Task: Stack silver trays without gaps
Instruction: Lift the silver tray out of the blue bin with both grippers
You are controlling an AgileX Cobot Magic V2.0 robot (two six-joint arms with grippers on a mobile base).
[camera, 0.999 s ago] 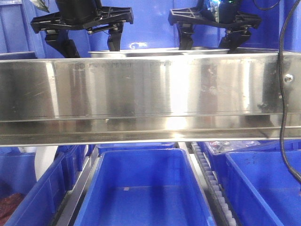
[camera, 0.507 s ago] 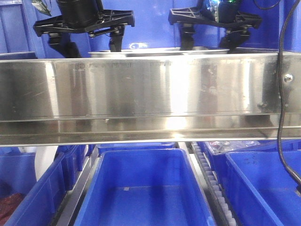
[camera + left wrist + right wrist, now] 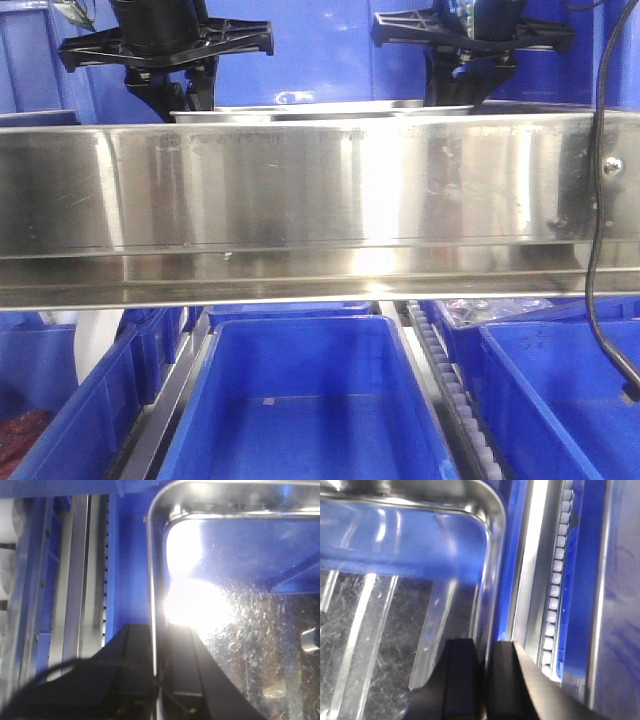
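A silver tray [image 3: 320, 110] shows only as a thin rim above the wide steel band. My left gripper [image 3: 180, 92] stands at its left end and my right gripper [image 3: 465, 88] at its right end. In the left wrist view the tray [image 3: 240, 575] fills the right side, and the left gripper [image 3: 157, 647] is shut on its left rim, one finger inside and one outside. The right wrist view shows the scratched tray floor [image 3: 390, 610], with the right gripper [image 3: 481, 667] shut on the tray's right wall. I cannot tell whether other trays lie under it.
A wide steel band [image 3: 300, 190] with a screw crosses the front view and hides the tray's lower part. Blue bins [image 3: 310, 400] stand below it. A roller track [image 3: 557, 580] runs right of the tray. A black cable [image 3: 598, 200] hangs at the right.
Both grippers' fingers, spread wide a second ago, have come together onto the tray's end walls. The left gripper and the tray's rim have shifted a little to the left.
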